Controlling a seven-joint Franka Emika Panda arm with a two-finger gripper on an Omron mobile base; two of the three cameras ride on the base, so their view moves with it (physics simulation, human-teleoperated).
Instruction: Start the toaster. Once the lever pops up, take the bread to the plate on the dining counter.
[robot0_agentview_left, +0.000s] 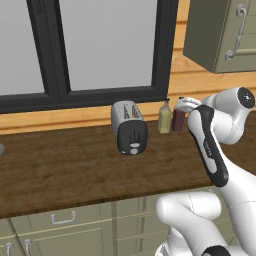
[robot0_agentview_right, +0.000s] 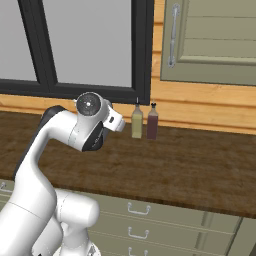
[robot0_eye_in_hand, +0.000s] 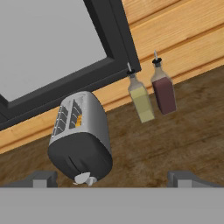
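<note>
You see the toaster (robot0_agentview_left: 129, 127) at centre frame in the left base view: rounded brushed silver, glossy black end panel, standing on the dark wood-grain worktop (robot0_agentview_left: 60, 165). A golden bread (robot0_eye_in_hand: 78, 120) edge peeks from one slot. The pale lever (robot0_eye_in_hand: 82, 178) sits low. An olive bottle (robot0_agentview_left: 164, 118) and maroon bottle (robot0_agentview_left: 178, 118) stand right. Your gripper (robot0_eye_in_hand: 113, 180) gapes wide, empty.

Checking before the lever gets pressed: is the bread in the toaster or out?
In. The hand view shows golden bread sitting down inside one slot of the toaster, barely below the rim.
</note>
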